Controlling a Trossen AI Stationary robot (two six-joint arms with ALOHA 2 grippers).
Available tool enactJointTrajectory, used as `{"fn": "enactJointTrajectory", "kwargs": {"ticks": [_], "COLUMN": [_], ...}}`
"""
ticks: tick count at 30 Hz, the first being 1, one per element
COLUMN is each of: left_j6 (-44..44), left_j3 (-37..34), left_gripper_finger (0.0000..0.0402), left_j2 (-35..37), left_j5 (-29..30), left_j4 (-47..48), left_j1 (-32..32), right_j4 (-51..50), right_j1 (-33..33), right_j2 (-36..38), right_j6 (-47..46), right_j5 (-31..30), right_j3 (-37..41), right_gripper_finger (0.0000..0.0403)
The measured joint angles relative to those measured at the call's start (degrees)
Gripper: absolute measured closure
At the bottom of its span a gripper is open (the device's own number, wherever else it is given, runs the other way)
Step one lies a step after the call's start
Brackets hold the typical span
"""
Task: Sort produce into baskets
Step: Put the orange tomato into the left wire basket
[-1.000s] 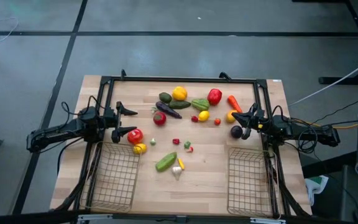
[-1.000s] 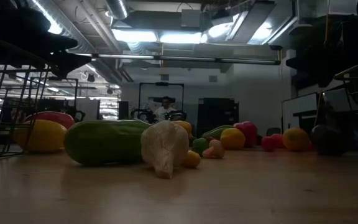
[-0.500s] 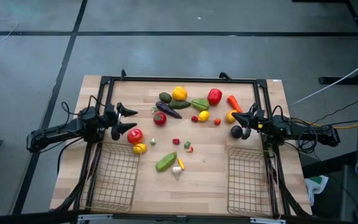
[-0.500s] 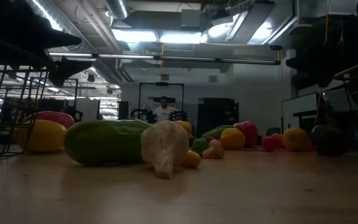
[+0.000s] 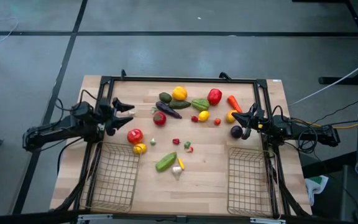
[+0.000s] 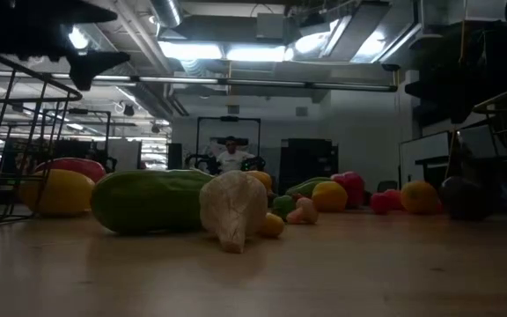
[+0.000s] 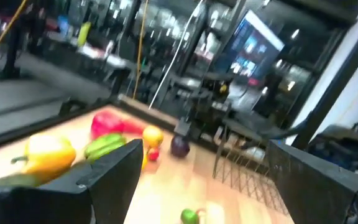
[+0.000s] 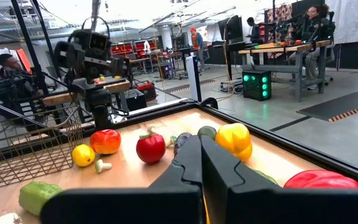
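Observation:
The produce lies loose across the middle and far part of the table: a red tomato (image 5: 135, 135), a small yellow pepper (image 5: 140, 148), a green cucumber (image 5: 165, 162), a white garlic (image 5: 177, 172), a purple plum (image 5: 236, 131) and others. The two wire baskets stand at the near left (image 5: 112, 175) and near right (image 5: 250, 180). My left gripper (image 5: 127, 114) is open and empty, raised, to the left of the tomato. My right gripper (image 5: 244, 122) is shut and empty beside the plum, high over the table.
A dark frame (image 5: 179, 79) runs round the table's far and side edges. In the low view the cucumber (image 6: 148, 201) and garlic (image 6: 232, 210) lie nearest. A bare strip of wood lies between the two baskets. People show in the room beyond the table.
My left gripper has risen; it stays open. The produce has not moved.

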State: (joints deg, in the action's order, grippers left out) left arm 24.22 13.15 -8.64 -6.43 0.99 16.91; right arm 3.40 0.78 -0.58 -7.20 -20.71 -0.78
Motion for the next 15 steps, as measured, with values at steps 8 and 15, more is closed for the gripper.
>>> {"fn": "enactJointTrajectory", "kwargs": {"ticks": [8,15], "left_j6": [-0.1,0.9], "left_j3": [21.1,34.6], "left_gripper_finger": [0.0066,0.0066], "left_j2": [-20.1,-39.3], "left_j5": [1.1,-0.4], "left_j4": [28.7,48.9], "left_j1": [0.0,0.0], "right_j4": [0.0,0.0], "right_j1": [0.0,0.0], "right_j2": [0.0,0.0], "right_j6": [0.0,0.0], "right_j5": [0.0,0.0], "right_j3": [0.0,0.0], "right_gripper_finger": [0.0402,0.0402]}}
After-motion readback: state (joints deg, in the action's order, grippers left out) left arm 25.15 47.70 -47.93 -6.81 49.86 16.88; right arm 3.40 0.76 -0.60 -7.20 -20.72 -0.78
